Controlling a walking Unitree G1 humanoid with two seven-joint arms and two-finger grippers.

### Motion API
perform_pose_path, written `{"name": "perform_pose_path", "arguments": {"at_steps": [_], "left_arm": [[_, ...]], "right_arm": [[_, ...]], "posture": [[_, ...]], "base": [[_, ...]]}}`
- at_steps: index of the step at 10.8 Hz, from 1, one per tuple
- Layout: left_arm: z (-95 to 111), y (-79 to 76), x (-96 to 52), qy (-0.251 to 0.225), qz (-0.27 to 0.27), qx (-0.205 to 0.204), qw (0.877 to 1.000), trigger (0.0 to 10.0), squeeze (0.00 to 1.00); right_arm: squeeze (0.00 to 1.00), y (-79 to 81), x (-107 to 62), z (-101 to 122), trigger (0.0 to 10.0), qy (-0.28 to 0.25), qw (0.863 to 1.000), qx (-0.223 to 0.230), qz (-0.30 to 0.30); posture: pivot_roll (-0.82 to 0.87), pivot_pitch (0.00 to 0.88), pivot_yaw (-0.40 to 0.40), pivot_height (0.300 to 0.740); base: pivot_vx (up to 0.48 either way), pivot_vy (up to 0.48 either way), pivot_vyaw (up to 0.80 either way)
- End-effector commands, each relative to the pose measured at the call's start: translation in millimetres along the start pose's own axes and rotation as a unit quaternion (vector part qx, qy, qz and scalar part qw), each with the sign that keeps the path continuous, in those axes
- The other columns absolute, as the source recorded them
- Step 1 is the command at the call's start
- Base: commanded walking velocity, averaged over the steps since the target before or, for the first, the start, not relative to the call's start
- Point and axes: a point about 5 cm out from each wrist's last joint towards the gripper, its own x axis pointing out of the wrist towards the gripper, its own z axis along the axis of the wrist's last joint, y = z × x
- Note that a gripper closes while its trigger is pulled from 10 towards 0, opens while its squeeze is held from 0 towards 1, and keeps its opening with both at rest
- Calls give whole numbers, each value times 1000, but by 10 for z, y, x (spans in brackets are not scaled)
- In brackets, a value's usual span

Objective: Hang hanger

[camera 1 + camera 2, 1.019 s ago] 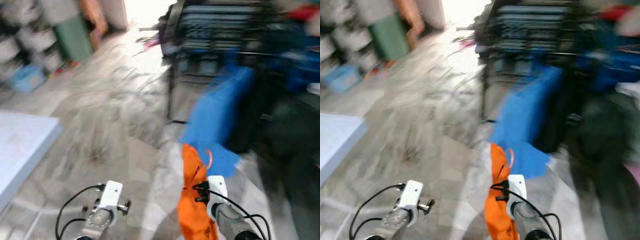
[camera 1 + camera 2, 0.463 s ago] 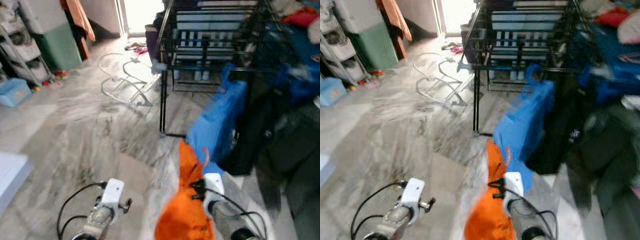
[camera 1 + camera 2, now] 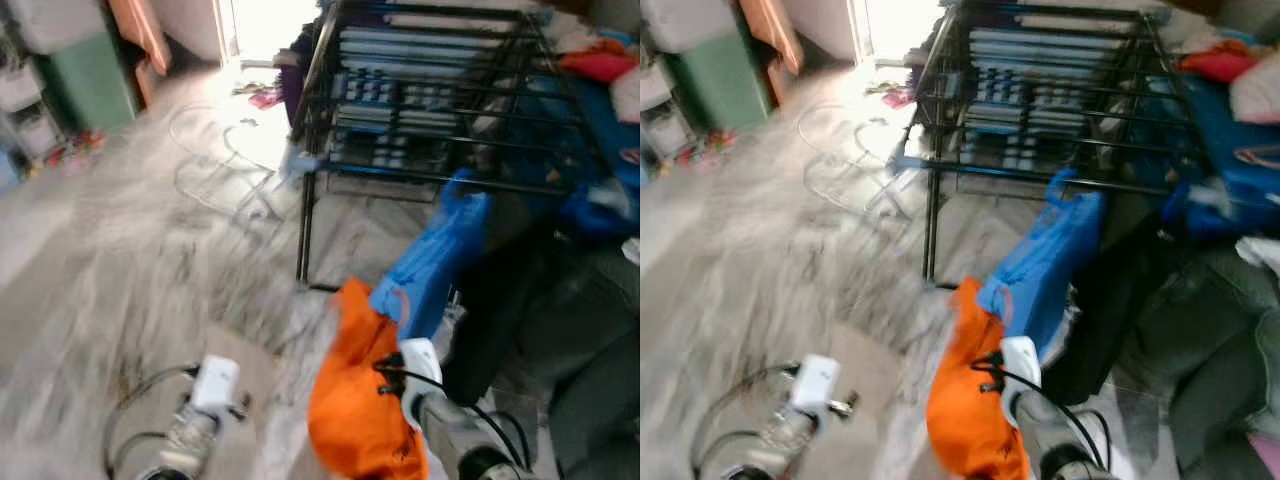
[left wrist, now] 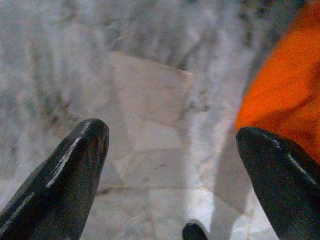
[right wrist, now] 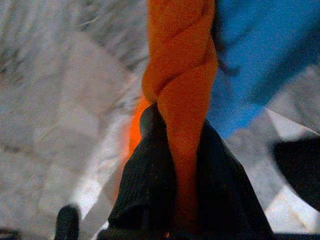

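Robot is closing on the black drying rack (image 3: 430, 90), now larger at 12 o'clock. Right gripper (image 5: 175, 165) is clenching the orange garment (image 3: 355, 400); left gripper (image 4: 170, 165) is hanging released; hanging comes next.

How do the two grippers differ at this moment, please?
The right gripper is shut on the orange cloth; the left gripper is open and holds nothing. The right one is raised toward the black rack, beside the blue cloth; the left one points down at the marble floor. Both have two black fingers and a white wrist block.
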Motion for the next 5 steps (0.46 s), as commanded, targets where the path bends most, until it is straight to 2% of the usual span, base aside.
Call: {"name": "perform_pose_path", "arguments": {"at_steps": [1, 3, 4, 5], "left_arm": [[-132, 151, -47, 13, 31, -16, 999, 10000, 0], [-159, 309, -81, -1, 60, -29, 998, 10000, 0], [-156, 391, -93, -8, 70, -45, 996, 10000, 0], [-135, 408, -92, -16, 69, -51, 996, 10000, 0]], "right_arm": [[0, 180, 35, 42, 10000, -3, 999, -12, 29], [0, 279, 63, 128, 10000, -11, 999, -16, 45], [0, 256, 62, 113, 10000, -5, 999, -21, 31], [0, 180, 52, 107, 10000, -9, 1000, -1, 10]], "posture": [[-40, 17, -60, 740], [8, 43, -56, 740], [-5, 51, -44, 740], [-28, 55, -36, 740]], "base": [[0, 0, 0], [0, 0, 0], [0, 0, 0], [0, 0, 0]]}}
